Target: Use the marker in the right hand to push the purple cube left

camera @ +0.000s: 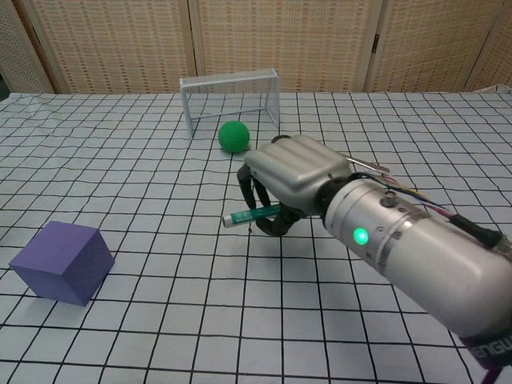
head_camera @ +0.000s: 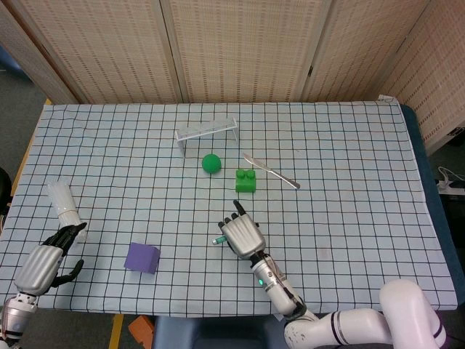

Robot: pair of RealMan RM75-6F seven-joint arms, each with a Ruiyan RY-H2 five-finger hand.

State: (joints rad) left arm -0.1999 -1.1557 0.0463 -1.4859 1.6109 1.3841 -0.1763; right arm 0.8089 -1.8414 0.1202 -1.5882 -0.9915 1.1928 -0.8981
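Observation:
The purple cube [head_camera: 142, 258] [camera: 62, 262] lies near the table's front edge, left of centre. My right hand [head_camera: 242, 235] [camera: 294, 179] is well to the right of it, above the cloth, and grips a green marker [head_camera: 220, 240] [camera: 251, 215] whose tip points left. A wide stretch of cloth separates the marker tip from the cube. My left hand [head_camera: 47, 263] hangs at the front left corner with its fingers spread, holding nothing.
A white goal frame [head_camera: 207, 133], a green ball [head_camera: 211, 163] and a green brick [head_camera: 245, 181] stand at mid-table, with a metal utensil [head_camera: 271, 171] beside the brick. A white plastic-wrapped bundle lies at the left edge near my left hand.

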